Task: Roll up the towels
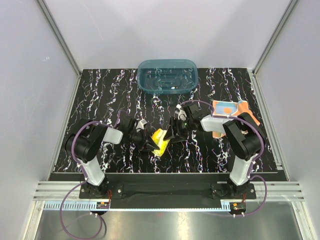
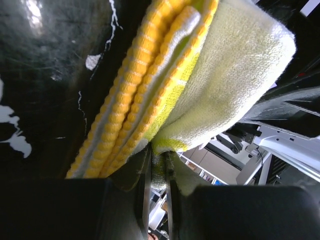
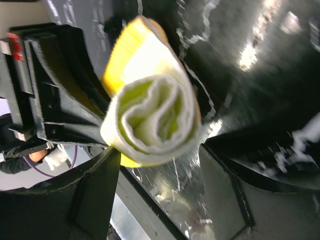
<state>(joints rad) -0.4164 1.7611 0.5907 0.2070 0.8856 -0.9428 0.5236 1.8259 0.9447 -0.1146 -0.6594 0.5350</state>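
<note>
The yellow towel (image 1: pixel 160 142) lies rolled up mid-table between my two grippers. My left gripper (image 1: pixel 148 145) is shut on it: in the left wrist view a fold of the yellow towel (image 2: pixel 210 75) is pinched between the narrow jaws of the left gripper (image 2: pixel 159 156). From the right, my right gripper (image 1: pixel 175 134) faces the roll's end. The right wrist view shows the spiral end of the yellow towel (image 3: pixel 152 120) between the wide-apart fingers of the right gripper (image 3: pixel 159 150), which is open; the left finger (image 3: pixel 97 185) is at the roll's edge. The orange towel (image 1: pixel 231 111) lies flat at the right, beside the right arm.
A teal translucent tub (image 1: pixel 167 76) stands at the back centre of the black marbled table (image 1: pixel 100 100). White walls and metal posts enclose the table on three sides. The arm bases sit on the rail at the near edge.
</note>
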